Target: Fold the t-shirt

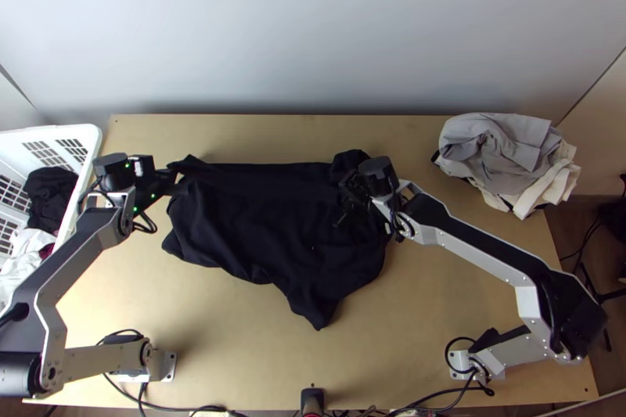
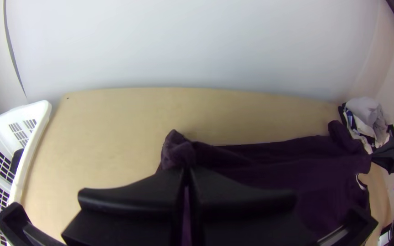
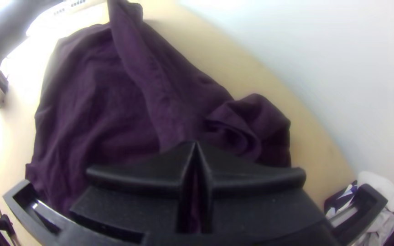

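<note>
The dark t-shirt (image 1: 266,221) lies wrinkled across the middle of the table, its far edge fairly straight and a corner pointing to the near edge. At its far left corner my left gripper (image 1: 170,176) is shut on the cloth. In the left wrist view the left gripper (image 2: 185,169) pinches a bunched part of the t-shirt (image 2: 178,150). My right gripper (image 1: 348,190) is at the shirt's far right part, beside a bunched end. In the right wrist view the right gripper (image 3: 194,145) has its tips together on a ridge of the t-shirt (image 3: 115,100).
A white basket (image 1: 92,152) with dark and light clothes stands at the left edge. Grey and cream clothes (image 1: 509,159) are piled at the far right corner. Bare wood (image 1: 235,323) lies in front of the shirt, and a wall rises behind the table.
</note>
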Robot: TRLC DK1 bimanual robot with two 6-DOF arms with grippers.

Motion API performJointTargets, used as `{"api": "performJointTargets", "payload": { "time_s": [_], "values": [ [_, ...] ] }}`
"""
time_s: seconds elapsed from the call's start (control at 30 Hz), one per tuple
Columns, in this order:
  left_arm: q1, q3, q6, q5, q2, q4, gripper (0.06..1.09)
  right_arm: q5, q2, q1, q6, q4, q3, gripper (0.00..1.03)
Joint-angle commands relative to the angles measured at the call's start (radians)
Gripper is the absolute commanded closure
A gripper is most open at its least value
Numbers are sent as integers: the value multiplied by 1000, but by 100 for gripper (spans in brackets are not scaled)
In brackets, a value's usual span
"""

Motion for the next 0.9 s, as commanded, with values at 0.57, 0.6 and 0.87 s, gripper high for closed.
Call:
{"api": "performJointTargets", "payload": {
  "time_s": [0.57,0.6,0.87],
  "values": [
    [5,-214,8,-2,-102,-22,99,-79,-62,73,11,-68,-113,51],
    [8,-214,8,-2,-102,-25,87,-81,-65,72,11,-76,-113,34],
    [88,-115,80,94,-215,-369,29,-96,-125,33,-12,-271,-44,3]
  ]
}}
